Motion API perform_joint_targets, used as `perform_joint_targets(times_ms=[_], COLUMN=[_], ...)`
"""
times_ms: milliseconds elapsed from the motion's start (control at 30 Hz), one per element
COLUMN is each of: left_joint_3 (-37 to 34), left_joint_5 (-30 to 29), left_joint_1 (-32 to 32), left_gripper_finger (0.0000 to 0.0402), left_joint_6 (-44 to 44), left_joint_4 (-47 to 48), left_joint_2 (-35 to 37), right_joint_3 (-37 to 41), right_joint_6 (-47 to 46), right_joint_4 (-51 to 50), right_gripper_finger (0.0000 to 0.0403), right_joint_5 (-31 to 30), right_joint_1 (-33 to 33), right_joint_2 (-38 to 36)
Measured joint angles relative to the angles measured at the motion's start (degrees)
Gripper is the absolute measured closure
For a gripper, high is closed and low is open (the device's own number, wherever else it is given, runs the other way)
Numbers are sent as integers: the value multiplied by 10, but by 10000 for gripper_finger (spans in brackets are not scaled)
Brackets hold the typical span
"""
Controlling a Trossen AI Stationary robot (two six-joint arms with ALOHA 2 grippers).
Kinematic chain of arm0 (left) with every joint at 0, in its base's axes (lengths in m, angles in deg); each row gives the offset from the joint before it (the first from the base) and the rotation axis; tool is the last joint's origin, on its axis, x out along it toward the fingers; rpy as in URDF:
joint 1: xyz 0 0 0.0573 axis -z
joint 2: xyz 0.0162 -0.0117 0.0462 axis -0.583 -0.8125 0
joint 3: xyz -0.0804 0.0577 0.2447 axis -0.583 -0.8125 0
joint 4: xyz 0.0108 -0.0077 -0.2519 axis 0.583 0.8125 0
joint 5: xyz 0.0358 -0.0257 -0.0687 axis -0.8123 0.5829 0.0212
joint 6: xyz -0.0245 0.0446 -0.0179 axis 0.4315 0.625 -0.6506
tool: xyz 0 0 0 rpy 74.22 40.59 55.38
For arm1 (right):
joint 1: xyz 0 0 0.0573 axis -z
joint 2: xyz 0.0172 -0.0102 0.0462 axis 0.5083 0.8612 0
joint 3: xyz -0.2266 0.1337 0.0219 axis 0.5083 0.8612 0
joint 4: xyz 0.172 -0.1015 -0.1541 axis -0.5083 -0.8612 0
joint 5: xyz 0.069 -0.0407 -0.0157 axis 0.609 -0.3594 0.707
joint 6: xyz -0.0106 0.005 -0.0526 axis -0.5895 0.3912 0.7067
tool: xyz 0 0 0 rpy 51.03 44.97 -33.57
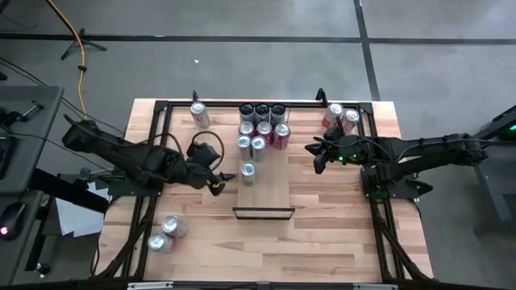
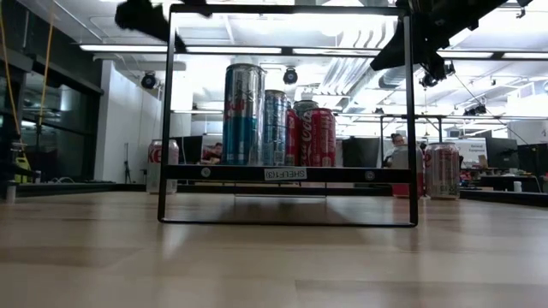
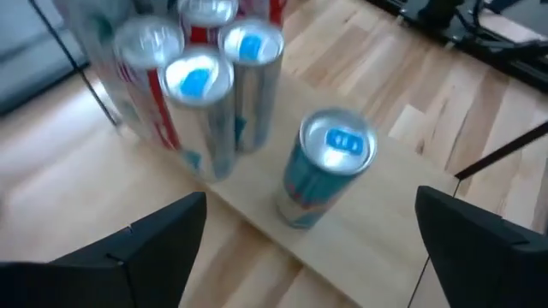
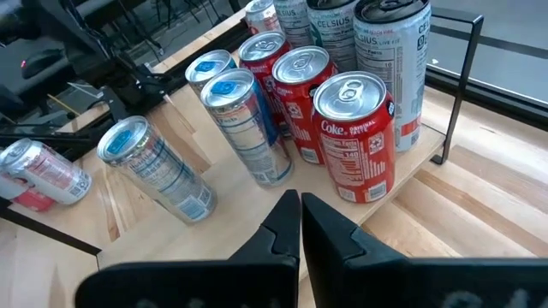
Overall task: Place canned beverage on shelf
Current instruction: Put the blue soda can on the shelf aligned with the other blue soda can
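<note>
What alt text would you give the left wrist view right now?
A slim blue-and-silver can stands upright alone on the pale wood shelf, between the open left gripper fingers and clear of them. A cluster of cans stands farther along the shelf.

"Coke" can [image 4: 355,137], "CELSIUS" can [image 4: 396,60]

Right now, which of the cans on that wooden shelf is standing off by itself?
The slim blue-and-silver can nearest the left end effector. It stands alone on the shelf, apart from the huddled cluster of cans at the far end.
</note>
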Motion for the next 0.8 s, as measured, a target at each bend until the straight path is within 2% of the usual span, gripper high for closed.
perform_joint_targets(times_ms=[100,167,233,400,433,600,800], left_joint_3=[-52,-88,-122,-159,-160,-161,-160], left_joint_5=[-5,-7,-7,-4,-5,-12,-4], left_joint_1=[13,21,29,45,47,50,35], left_gripper_finger=[79,125,185,371,384,398,401], left_joint_6=[-51,-81,-105,-131,-131,-142,-142], left_joint_4=[-47,-112,-168,-265,-274,-287,-323], left_joint_2=[-4,-13,-26,-63,-69,-107,-150], right_joint_3=[0,0,0,0,0,0,0], right_joint_6=[0,0,3,9,9,9,-4], right_joint_4=[0,0,0,0,0,0,0], right_gripper_finger=[402,402,402,402,402,402,402], right_joint_5=[0,0,0,-2,-2,-2,-11], right_joint_1=[0,0,0,0,0,0,0], right_joint_2=[0,0,0,0,0,0,0])
